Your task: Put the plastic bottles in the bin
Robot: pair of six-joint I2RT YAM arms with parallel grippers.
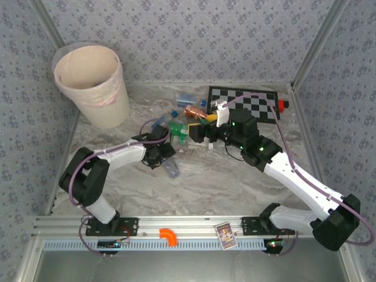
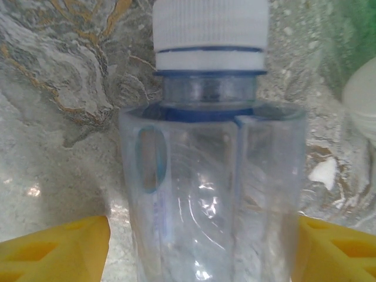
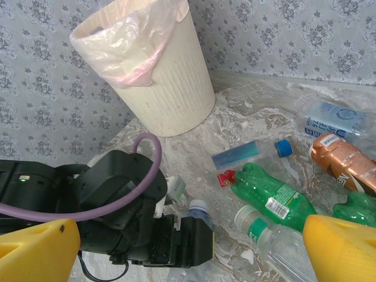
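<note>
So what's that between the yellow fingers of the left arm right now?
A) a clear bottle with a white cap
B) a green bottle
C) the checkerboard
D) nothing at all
A: the left wrist view has a clear bottle with a white cap sitting between the left gripper's two yellow fingers.

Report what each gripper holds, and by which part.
Right gripper: nothing, wide open. Left gripper: fingers flank the clear bottle at its body below the shoulder, gap showing on one side; not gripped yet.
</note>
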